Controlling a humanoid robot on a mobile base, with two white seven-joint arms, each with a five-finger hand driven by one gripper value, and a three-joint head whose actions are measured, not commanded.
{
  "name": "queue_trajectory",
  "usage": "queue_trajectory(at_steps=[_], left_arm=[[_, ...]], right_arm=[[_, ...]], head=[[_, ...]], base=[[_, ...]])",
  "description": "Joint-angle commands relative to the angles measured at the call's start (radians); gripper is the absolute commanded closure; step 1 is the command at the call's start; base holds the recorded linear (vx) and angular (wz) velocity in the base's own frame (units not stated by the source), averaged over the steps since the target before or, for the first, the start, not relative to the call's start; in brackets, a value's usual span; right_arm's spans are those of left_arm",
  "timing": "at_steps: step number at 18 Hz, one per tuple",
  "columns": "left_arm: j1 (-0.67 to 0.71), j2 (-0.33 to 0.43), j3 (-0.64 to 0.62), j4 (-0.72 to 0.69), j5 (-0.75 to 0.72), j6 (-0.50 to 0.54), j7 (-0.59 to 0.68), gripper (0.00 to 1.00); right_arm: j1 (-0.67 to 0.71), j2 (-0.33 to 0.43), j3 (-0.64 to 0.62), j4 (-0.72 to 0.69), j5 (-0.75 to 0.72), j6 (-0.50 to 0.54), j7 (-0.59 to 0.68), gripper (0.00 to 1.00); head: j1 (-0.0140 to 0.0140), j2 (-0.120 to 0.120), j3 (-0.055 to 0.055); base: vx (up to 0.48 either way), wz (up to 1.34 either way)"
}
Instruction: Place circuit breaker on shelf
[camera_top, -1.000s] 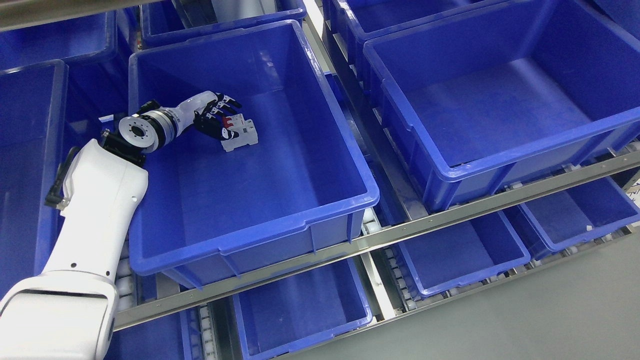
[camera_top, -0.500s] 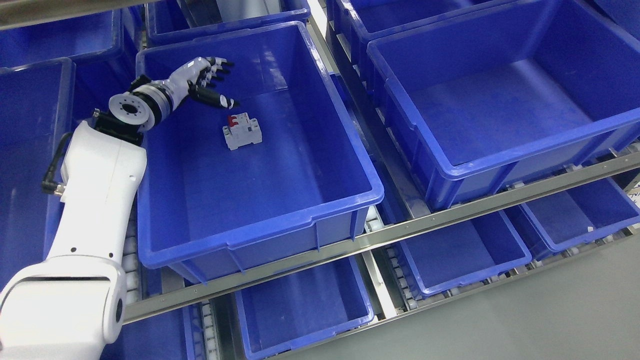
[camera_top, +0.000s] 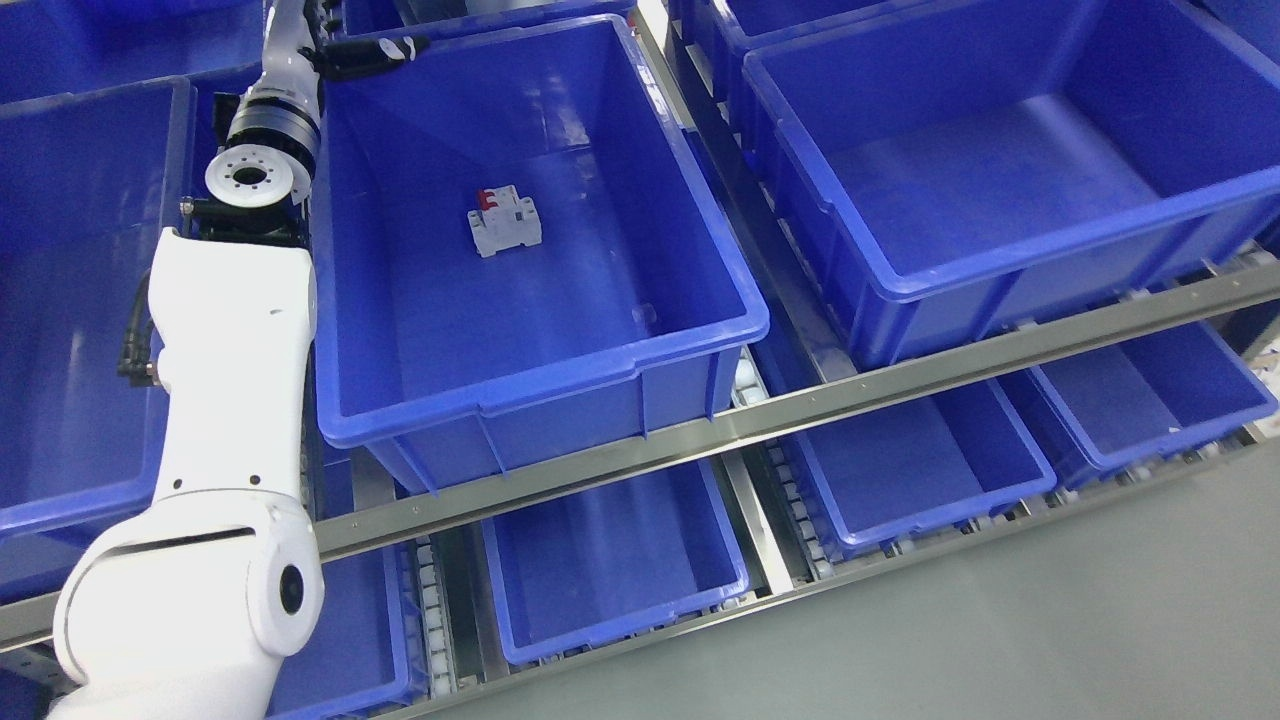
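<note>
A white circuit breaker (camera_top: 505, 222) with red switches lies free on the floor of a big blue bin (camera_top: 540, 375) on the upper shelf level, toward the bin's back left. My left arm rises along the bin's left wall. My left hand (camera_top: 345, 45) is at the picture's top edge, above the bin's back left corner and well apart from the breaker. It is partly cut off; a black thumb (camera_top: 385, 47) sticks out straight and the hand holds nothing. My right arm is out of view.
More blue bins stand around: one at the left (camera_top: 60, 300), a large one at the right (camera_top: 1000, 200), several on the lower level (camera_top: 610, 560). A metal shelf rail (camera_top: 800, 410) runs across in front of the bins. Grey floor (camera_top: 1000, 640) lies at the lower right.
My left hand let go of the breaker, opened and rose up and back to the bin's back left corner. The breaker stays on the bin floor. The camera view has shifted too.
</note>
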Motion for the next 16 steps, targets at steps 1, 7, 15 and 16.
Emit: queue_trajectory(at_steps=[1,7,15,16], left_arm=[[0.099,-0.072,0.125,-0.283,0.053,0.017,0.015,0.00],[0.349,-0.072,0.082,-0.698,0.053,0.066,0.003,0.01],[0.558,0.019,0.251,-0.944,0.054,0.058,-0.017,0.01],[0.558,0.025,0.275,-0.950,0.056,0.055,-0.021,0.01]], right_arm=[[0.017,-0.017,0.000,0.000,-0.001,-0.030,0.000,0.00],[0.017,-0.017,0.000,0.000,-0.001,-0.030,0.000,0.00],[0.017,-0.017,0.000,0.000,0.001,-0.030,0.000,0.00],[0.017,-0.017,0.000,0.000,0.001,-0.030,0.000,0.00]], head=[[0.0000,0.000,0.000],[0.0000,0.000,0.000],[0.0000,0.000,0.000],[0.0000,0.000,0.000]], base=[[-0.180,-0.05],[-0.174,-0.34],[-0.143,-0.42],[-0.125,-0.36]])
